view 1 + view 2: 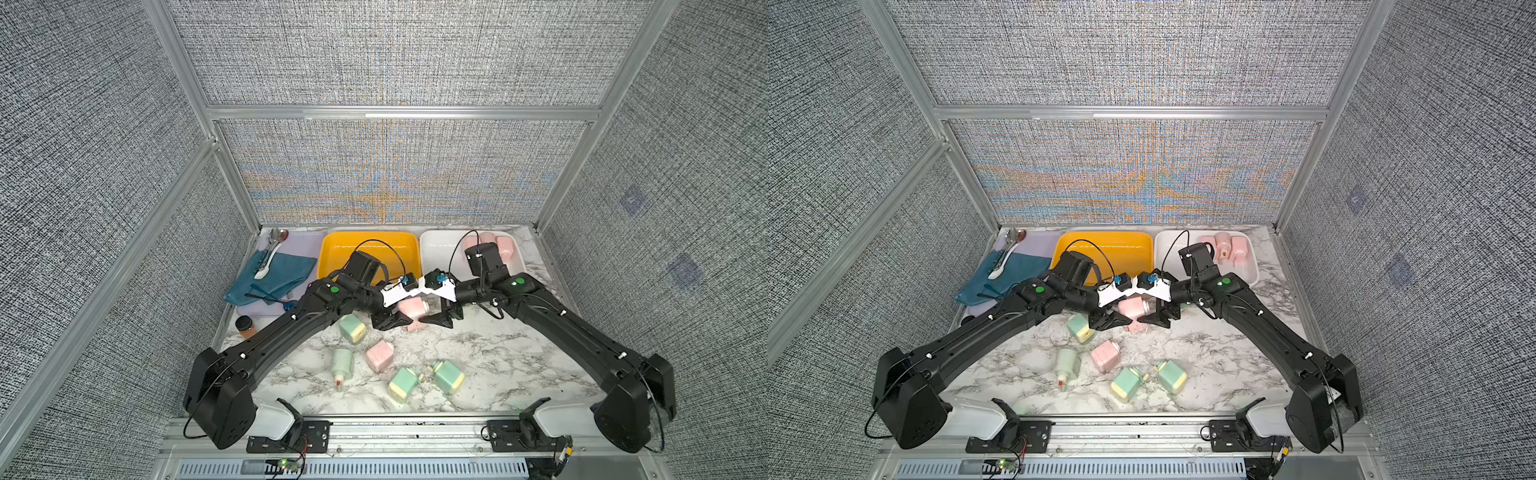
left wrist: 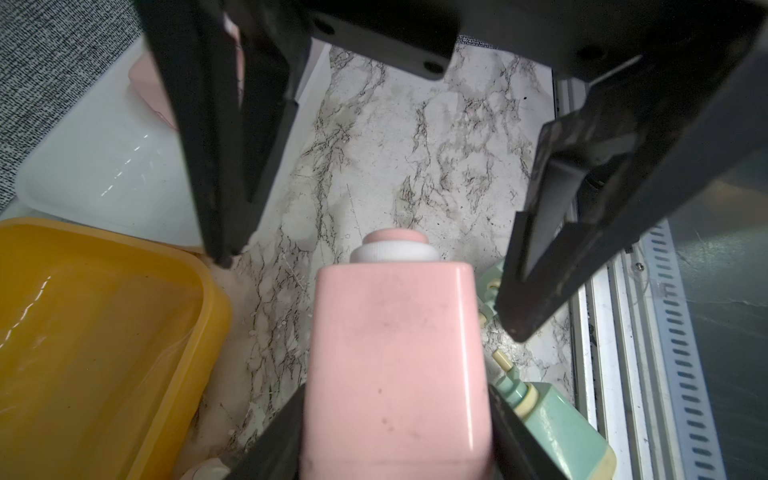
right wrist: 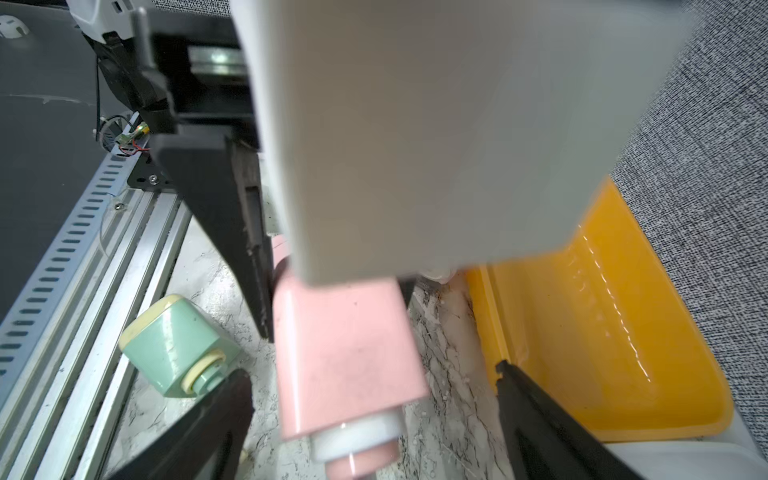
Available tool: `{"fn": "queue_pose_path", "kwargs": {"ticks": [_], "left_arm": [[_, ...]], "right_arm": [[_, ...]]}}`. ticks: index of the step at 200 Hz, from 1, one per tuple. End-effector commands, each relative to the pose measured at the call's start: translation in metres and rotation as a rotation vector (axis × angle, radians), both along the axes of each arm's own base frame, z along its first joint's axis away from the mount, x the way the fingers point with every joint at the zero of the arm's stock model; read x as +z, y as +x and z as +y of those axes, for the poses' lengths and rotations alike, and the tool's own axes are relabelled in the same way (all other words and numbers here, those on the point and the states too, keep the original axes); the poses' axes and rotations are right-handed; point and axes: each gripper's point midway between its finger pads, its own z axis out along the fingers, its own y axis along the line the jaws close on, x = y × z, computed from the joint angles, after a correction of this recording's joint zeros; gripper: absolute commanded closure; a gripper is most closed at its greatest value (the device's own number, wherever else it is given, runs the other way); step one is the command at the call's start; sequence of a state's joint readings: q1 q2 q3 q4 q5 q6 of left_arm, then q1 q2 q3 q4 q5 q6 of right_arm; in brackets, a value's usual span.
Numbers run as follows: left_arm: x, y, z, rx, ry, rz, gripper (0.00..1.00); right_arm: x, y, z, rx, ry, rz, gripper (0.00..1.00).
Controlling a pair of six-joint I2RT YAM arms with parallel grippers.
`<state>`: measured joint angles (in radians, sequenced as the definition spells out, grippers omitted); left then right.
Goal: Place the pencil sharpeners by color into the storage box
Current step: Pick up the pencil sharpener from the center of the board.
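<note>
Your left gripper (image 1: 395, 321) pinched the pink sharpener (image 1: 411, 309) over the worktop (image 1: 498, 353), your right gripper (image 1: 436, 319) spread around its free end — you wanted the right closed squarely on the body before easing the left open.

No text, label, brand or number can be read in any view. The only marks are a plain green dot (image 1: 333, 289) on the left arm and another green dot (image 1: 518, 282) on the right arm, seen in both top views, with no lettering legible on either.
</note>
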<state>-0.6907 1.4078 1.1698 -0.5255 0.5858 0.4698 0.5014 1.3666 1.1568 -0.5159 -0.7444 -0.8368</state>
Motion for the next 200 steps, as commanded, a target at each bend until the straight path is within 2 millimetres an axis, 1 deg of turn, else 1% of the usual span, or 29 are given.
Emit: {"fn": "queue_pose_path", "kwargs": {"ticks": [1, 34, 54, 71, 88, 100, 132, 153, 184, 200], "left_arm": [[0.015, -0.003, -0.004, -0.029, -0.052, -0.003, 1.00], [0.017, -0.005, -0.006, -0.035, -0.058, 0.020, 1.00], [0.018, -0.002, -0.006, -0.023, -0.060, 0.015, 1.00], [0.019, 0.000, -0.006, -0.013, -0.068, -0.001, 1.00], [0.021, 0.000, -0.006, -0.012, -0.088, -0.024, 1.00], [0.023, 0.001, -0.006, -0.014, -0.098, -0.042, 1.00], [0.026, -0.002, -0.006, -0.029, -0.126, -0.077, 1.00], [0.026, 0.000, -0.006, -0.020, -0.143, -0.100, 1.00], [0.024, 0.001, -0.006, -0.014, -0.141, -0.099, 1.00], [0.024, 0.001, -0.006, -0.014, -0.145, -0.094, 1.00]], "right_arm": [[-0.002, -0.007, -0.001, 0.021, -0.009, 0.024, 0.07], [0.002, -0.004, 0.007, 0.034, -0.017, 0.032, 0.11], [-0.001, -0.002, 0.010, 0.048, -0.037, 0.052, 0.15], [-0.004, -0.006, 0.013, 0.079, -0.047, 0.079, 0.17], [-0.009, -0.005, 0.017, 0.092, -0.059, 0.100, 0.20], [-0.008, -0.007, 0.020, 0.111, -0.060, 0.110, 0.22], [-0.010, -0.008, 0.025, 0.141, -0.055, 0.122, 0.22], [-0.011, -0.011, 0.026, 0.163, -0.042, 0.118, 0.21], [-0.003, -0.017, 0.024, 0.172, 0.006, 0.076, 0.22], [-0.003, -0.018, 0.022, 0.162, 0.015, 0.064, 0.22]]}}
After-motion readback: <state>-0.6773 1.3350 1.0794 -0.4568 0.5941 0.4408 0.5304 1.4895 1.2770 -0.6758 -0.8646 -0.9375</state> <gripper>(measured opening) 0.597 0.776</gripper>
